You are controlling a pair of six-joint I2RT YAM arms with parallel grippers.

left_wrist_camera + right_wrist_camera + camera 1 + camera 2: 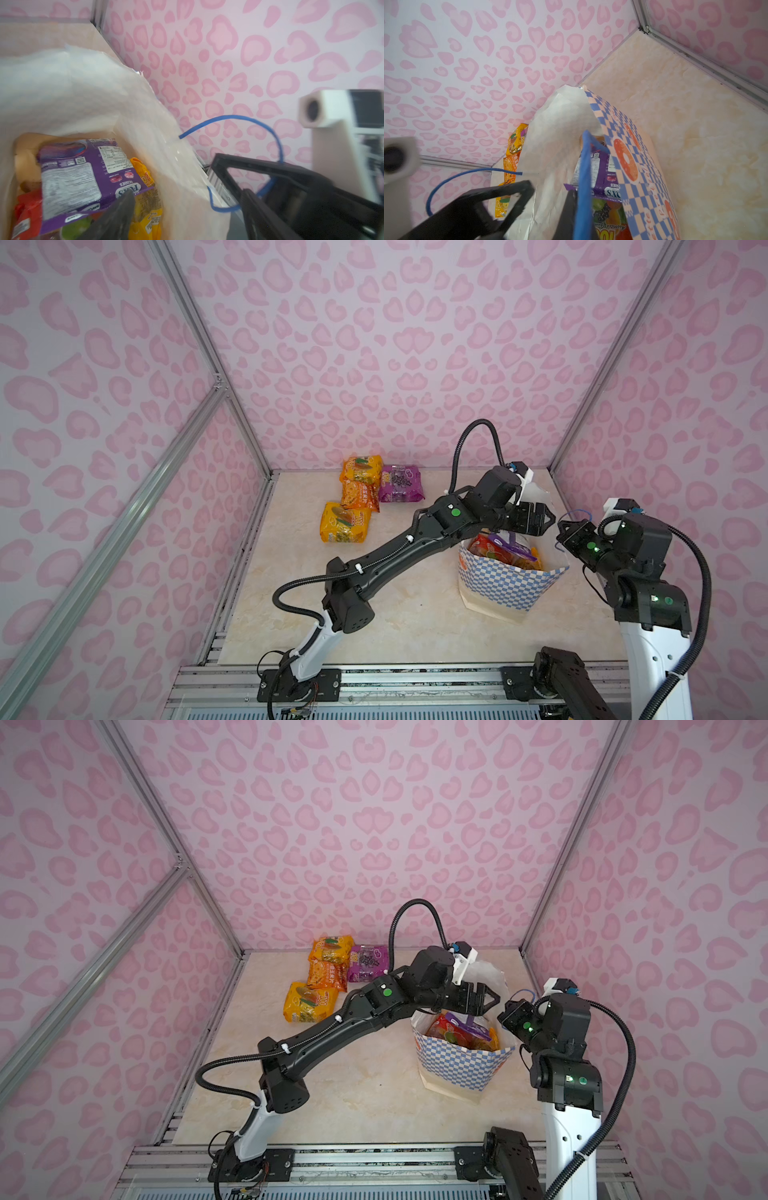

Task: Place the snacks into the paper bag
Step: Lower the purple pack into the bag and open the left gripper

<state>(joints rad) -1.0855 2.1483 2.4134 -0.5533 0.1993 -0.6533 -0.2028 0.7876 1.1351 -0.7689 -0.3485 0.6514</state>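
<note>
Several snacks (505, 551) sit inside the paper bag (507, 587), straight below the left claw (548, 520), whose jaws hang spread and hold nothing. Topmost is a purple packet (83, 176), printed back up, lying slanted with its long axis across the bag's mouth. Red and yellow-orange ones show beneath it. The bag stands upright on the table (395, 614), long axis vertical, mouth facing up at that claw. The right claw (561, 533), just beside the left claw at the rim, is pressed together on the bag, seemingly by its blue cord handle (583, 176), though blur hides the contact. Four loose packets (345, 522) lie well to the left of the left claw, with its forearm (415, 539) stretched between them and the bag.
</note>
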